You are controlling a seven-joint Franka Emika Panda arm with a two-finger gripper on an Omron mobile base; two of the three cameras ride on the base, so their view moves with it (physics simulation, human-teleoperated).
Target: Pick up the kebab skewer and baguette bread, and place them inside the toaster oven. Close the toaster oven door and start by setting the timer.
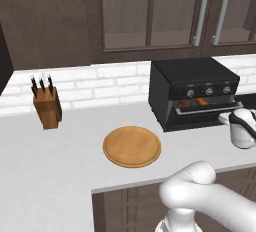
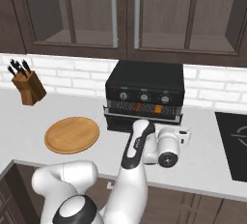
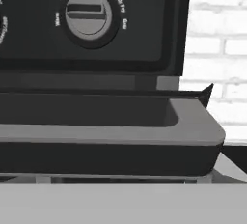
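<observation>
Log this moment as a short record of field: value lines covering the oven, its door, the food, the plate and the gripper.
oven: black, on the counter against the brick wall, three knobs in a row
door: partly open, handle bar close in front of the hand camera
food: red and orange items lie on the rack inside the oven; too small to tell apart
plate: round, wooden, nothing on it, left of the oven
knife block: far left on the counter
gripper: at the door's right end; fingers hidden, state unclear
</observation>
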